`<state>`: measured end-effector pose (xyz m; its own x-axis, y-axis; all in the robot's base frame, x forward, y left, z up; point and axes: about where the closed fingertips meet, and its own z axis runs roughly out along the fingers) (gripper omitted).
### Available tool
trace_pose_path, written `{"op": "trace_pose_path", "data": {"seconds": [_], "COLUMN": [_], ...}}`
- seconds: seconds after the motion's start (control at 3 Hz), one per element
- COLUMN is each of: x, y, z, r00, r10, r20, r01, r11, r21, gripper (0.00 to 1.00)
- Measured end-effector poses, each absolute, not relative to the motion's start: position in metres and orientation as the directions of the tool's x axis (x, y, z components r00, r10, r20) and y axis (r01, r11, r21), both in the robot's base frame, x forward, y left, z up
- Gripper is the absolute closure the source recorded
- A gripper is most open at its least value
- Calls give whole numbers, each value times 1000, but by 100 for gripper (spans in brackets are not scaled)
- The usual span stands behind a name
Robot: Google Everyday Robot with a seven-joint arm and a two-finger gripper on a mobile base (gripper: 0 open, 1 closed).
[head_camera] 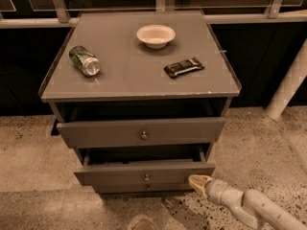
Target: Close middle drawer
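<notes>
The grey cabinet [139, 94] stood on a speckled floor [259, 143] against a dark railed wall, its flat surface [124, 42] carrying three small items.

The top drawer [105, 133], taller in the front, was pulled partly out. Below it the middle drawer [120, 175] was drawn out further, with its shallow tray open to view. Its low, wide front ran left to right, which is its long axis, and faced out into the room, so its travel would be straight back into the carcass. Judged from its build, it is a stiff, fairly light wooden box that should slide under a flat push. A push near one end could skew it on its runners, so the centre of the front is the better place to bear. The bottom drawer [124, 188] showed only a thin strip of front beneath.

The pale arm [249, 207] reached in from the lower right. The gripper [199, 182] sat low, just before the right end of the middle drawer's front. Contact could not be confirmed, but the gripper was shut.

On the surface lay a green can [84, 60] on its side at the left, a pale bowl [156, 35] upright at the rear, and a dark wrapped bar [183, 67] to the right.

The middle drawer's knob [147, 178] was tiny, metal and central. It offers a poor hold and is not needed for closing.
</notes>
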<state>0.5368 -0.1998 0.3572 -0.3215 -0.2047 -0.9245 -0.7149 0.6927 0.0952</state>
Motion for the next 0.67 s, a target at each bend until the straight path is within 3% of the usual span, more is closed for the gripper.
{"op": "trace_pose_path", "data": {"seconds": [0.67], "x": [563], "y": [-199], "z": [369], "r00": [-304], "r10": [-235], "r20": [-923], "r01": [-691], "r11": [722], "r21": [44], "gripper": [100]}}
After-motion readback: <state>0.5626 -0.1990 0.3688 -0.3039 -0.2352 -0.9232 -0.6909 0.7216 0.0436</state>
